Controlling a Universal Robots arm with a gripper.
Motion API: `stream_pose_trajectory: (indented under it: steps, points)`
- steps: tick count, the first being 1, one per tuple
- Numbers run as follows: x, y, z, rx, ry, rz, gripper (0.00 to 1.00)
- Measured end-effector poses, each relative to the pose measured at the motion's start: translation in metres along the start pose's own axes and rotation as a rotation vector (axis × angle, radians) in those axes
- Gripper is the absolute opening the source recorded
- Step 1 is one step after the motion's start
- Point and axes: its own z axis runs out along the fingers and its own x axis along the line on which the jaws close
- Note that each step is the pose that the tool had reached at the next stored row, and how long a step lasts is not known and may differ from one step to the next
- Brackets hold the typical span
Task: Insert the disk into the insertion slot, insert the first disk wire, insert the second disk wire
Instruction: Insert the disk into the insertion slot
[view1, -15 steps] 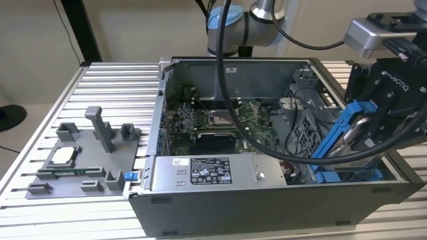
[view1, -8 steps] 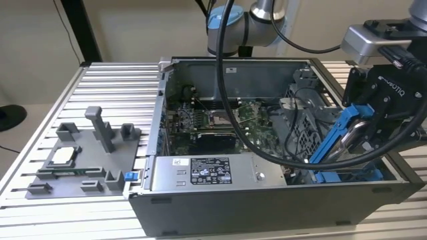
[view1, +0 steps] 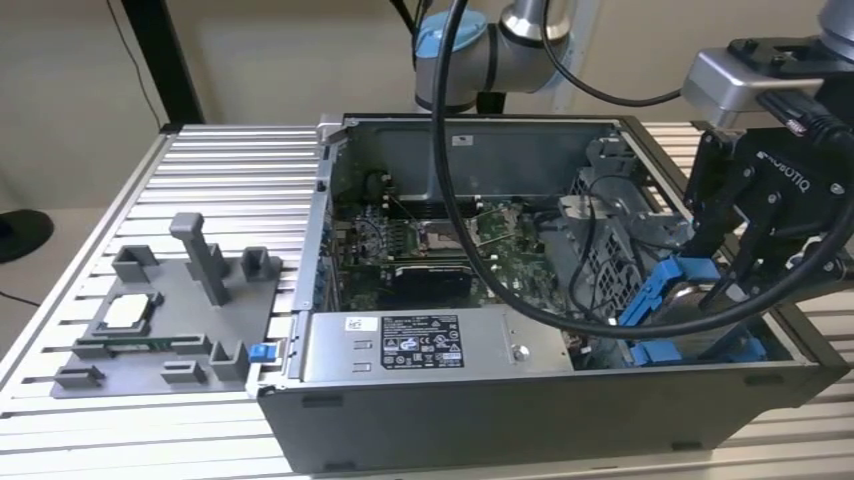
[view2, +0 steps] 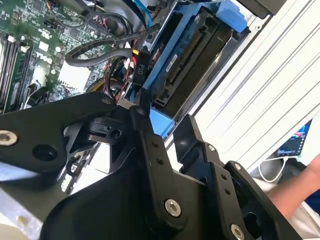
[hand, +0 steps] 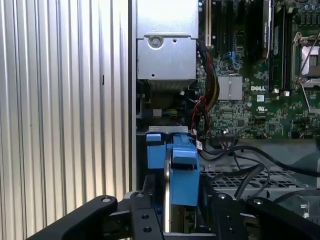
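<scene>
Beige wall (view1: 280, 60), ribbed metal table (view1: 227, 170)

the grey jointed robot arm (view1: 461, 55) reaches down at the exterior view's right, its black two-finger gripper (hand: 182, 197) clamped on the blue-framed silver disk (hand: 167, 210).

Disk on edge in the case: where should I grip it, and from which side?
Probably best to pinch the disk across its two flat faces at the exposed blue carrier edge, coming in from the open side of the case. It stands on edge with its thin side facing out.
</scene>
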Motion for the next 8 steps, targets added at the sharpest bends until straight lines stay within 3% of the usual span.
stream_pose_trajectory:
  steps: [3,4,8]
  points:
    - [-0.0001,0.0001,-0.0016,0.0000,0.0005,0.000,0.00]
    - [-0.0001,0.0001,-0.0040,0.0000,0.0004,0.000,1.00]
    - [-0.0007,0.0008,-0.0093,0.0002,-0.0002,0.000,1.00]
